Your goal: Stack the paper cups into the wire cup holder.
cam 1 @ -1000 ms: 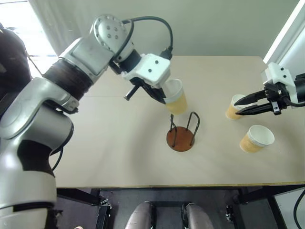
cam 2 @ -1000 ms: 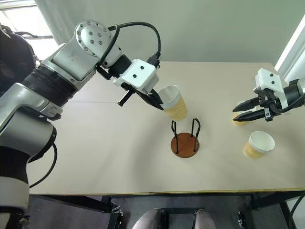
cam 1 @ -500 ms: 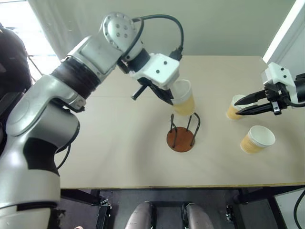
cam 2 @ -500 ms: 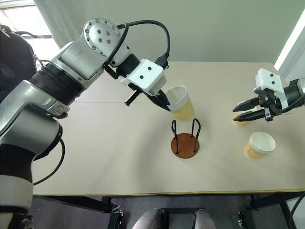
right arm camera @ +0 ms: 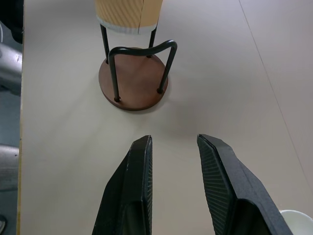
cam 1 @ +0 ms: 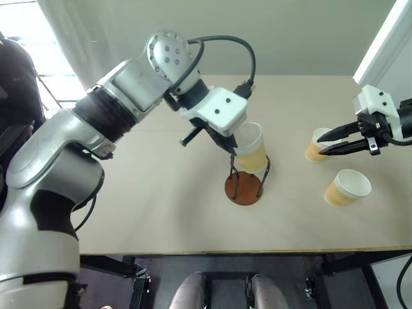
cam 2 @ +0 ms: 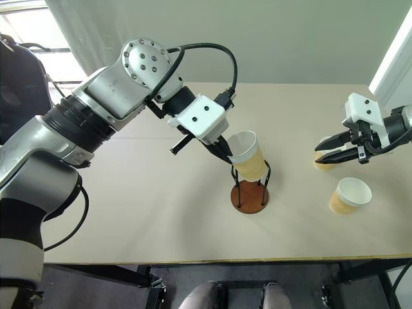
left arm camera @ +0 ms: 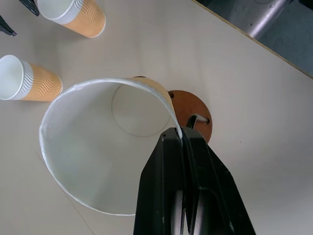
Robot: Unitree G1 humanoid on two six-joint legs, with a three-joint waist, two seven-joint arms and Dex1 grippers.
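left gripper [cam 2: 226, 152]: pinches the rim of the held paper cup [cam 2: 249, 157] | cup bottom sits just above and between the loops of the wire cup holder [cam 2: 250, 191], axis slightly tilted | right gripper [cam 2: 320, 151]: partly parted, holding nothing, near the two other cups [cam 1: 346, 187] | next: open, let the cup drop into the holder

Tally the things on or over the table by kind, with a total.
Paper cups: 3 (one in the left gripper at, one upright at, one on its side at)
Wire holder: 1
Total: 4
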